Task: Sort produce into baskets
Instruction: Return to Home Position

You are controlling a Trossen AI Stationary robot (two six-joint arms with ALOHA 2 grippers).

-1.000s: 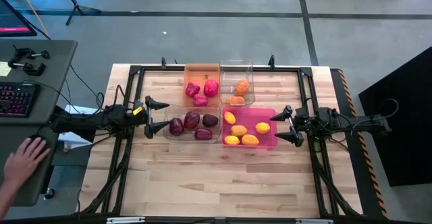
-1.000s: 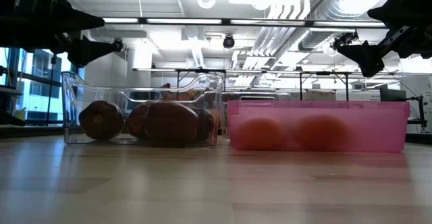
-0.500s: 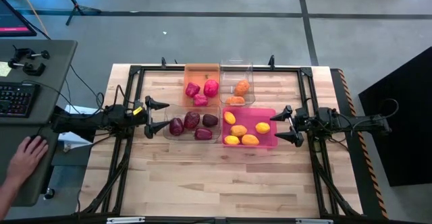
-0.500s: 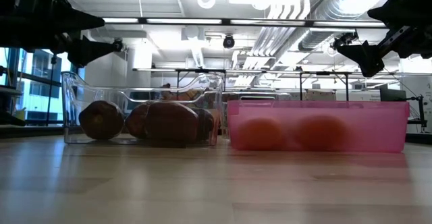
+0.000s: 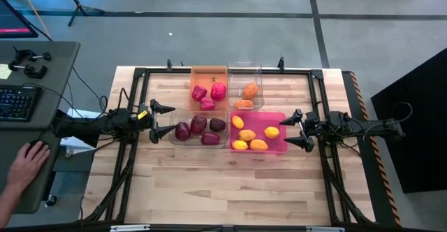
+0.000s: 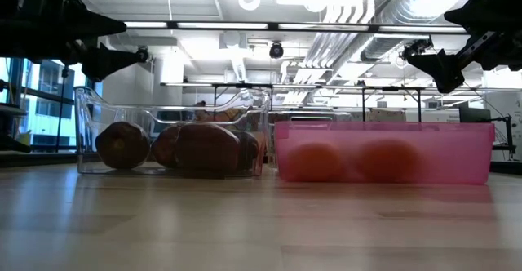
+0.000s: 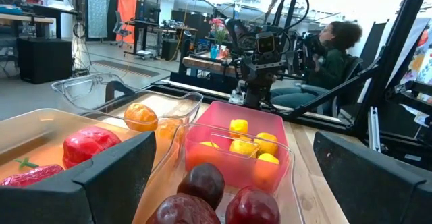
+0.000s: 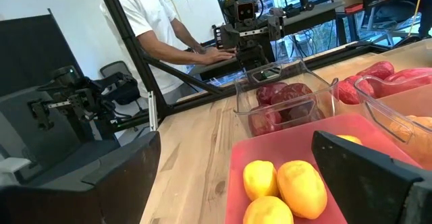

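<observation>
Jaws are spread wide and empty on both arms: left gripper (image 5: 161, 119) just beside the clear bin (image 5: 223, 140) of maroon produce (image 5: 198, 124), right gripper (image 5: 292, 128) beside the pink bin (image 5: 257, 120).

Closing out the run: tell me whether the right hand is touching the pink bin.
Apart. The low view shows the right hand hanging above the pink bin, with clear space between its fingers and the rim.
</observation>
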